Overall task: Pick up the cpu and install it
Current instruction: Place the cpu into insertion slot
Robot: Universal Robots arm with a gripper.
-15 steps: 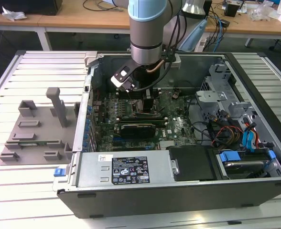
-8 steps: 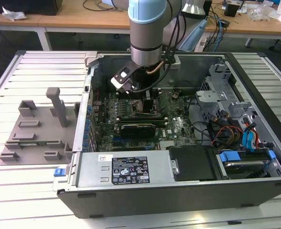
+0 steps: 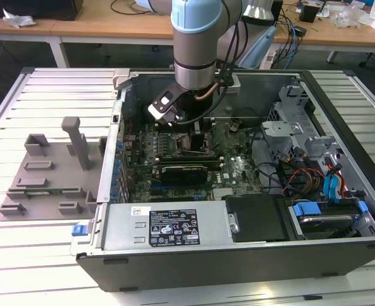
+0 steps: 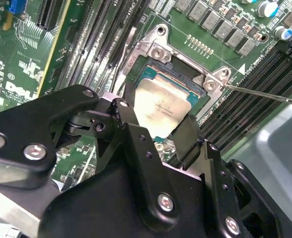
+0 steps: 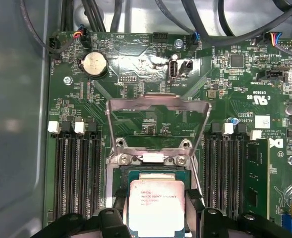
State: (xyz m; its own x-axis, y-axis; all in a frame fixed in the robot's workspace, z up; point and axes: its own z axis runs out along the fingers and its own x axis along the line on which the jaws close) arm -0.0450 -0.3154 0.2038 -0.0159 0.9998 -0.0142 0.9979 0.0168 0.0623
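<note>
The gripper [image 4: 158, 126] has its 2 black fingers [image 4: 131, 124] pressed against opposite edges of the cpu [image 4: 162, 106], a clamped hold that reads the same in both wrist views. The cpu lies with its silvery top plate facing up, directly over the dark socket [image 5: 156, 171] on the green motherboard [image 5: 136, 94]. Whether it is fully seated or just above the contacts cannot be told. The socket's metal load plate [image 5: 158, 111] stands swung open beyond it, and a thin metal lever [image 4: 265, 94] juts out to one side. Rows of memory slots [image 5: 76, 168] flank the socket, and 1 round coin battery [image 5: 94, 63] sits further off. In the exterior view the arm [image 3: 197, 44] comes down from the upper centre of the frame into the open computer case [image 3: 238, 255], with the gripper low over the board. A grey fixture [image 3: 47, 172] lies on the slatted table [image 3: 22, 268] at the exterior view's left, outside the case.
</note>
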